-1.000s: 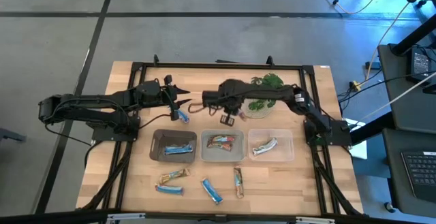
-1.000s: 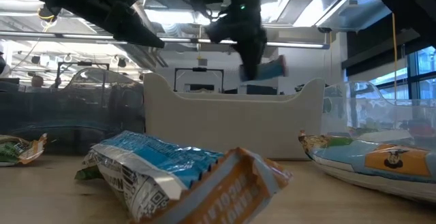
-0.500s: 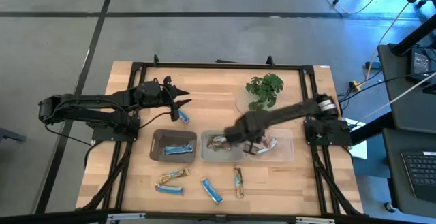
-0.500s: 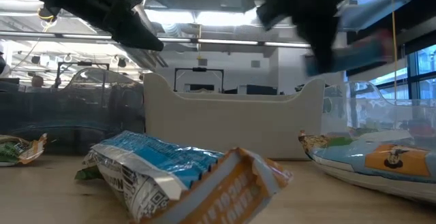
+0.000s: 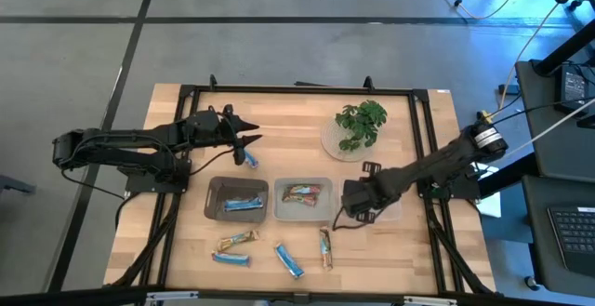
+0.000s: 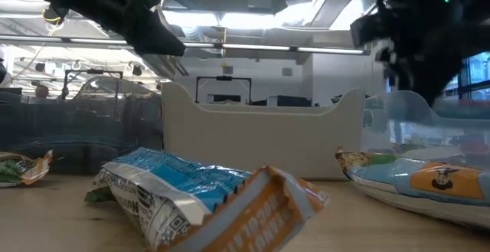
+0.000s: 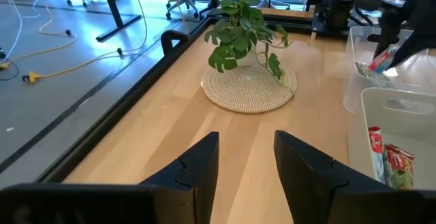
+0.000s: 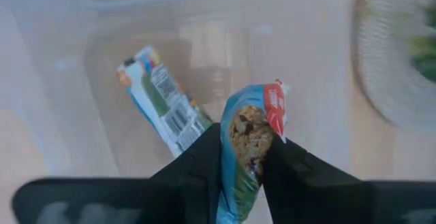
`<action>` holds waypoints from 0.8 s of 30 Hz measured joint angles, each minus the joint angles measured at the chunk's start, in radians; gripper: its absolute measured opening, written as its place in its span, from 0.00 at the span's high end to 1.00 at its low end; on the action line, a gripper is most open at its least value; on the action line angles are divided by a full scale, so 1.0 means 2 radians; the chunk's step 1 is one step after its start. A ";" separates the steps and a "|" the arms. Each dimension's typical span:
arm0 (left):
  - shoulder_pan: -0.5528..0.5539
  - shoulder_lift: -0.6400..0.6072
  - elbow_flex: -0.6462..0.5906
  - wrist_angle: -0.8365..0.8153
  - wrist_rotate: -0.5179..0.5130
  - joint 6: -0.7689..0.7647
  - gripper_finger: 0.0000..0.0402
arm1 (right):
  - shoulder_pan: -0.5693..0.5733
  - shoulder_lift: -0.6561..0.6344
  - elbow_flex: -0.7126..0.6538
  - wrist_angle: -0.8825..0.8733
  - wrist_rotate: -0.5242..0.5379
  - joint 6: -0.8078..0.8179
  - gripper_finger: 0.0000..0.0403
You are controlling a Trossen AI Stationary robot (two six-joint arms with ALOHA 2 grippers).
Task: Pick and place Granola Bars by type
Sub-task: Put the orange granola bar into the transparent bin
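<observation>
Right gripper (image 5: 358,201) over right tray (image 5: 395,215) — left gripper (image 5: 249,141) idle.

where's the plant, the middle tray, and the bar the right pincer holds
plant (image 5: 361,120), high view, leaf cluster
middle tray (image 5: 282,211), high view, wrapped bars
bar in right pincer (image 8: 248,139), right wrist view, wrapper's picture panel

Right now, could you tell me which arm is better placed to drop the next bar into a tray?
The right: its gripper already pinches a granola bar above the right-hand tray. The left gripper is open, holding nothing.

Three trays (image 5: 236,211), one plant (image 5: 361,122), and eight bars (image 5: 288,260) visible; four of those lie loose at lower centre.
</observation>
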 joint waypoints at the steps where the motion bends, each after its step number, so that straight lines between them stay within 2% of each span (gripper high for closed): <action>1: 0.000 0.000 0.000 0.000 0.000 0.000 0.67 | 0.001 0.000 -0.012 0.016 0.000 -0.015 0.78; 5: 0.000 0.000 0.000 0.000 0.000 0.000 0.67 | 0.001 0.000 -0.038 0.041 -0.001 -0.047 0.78; 17: 0.000 0.000 0.000 0.000 0.013 -0.010 0.65 | 0.000 0.000 -0.041 0.086 -0.001 -0.062 0.77; 24: 0.000 0.000 0.000 0.002 0.037 -0.021 0.61 | 0.000 0.000 -0.041 0.105 -0.001 -0.084 0.66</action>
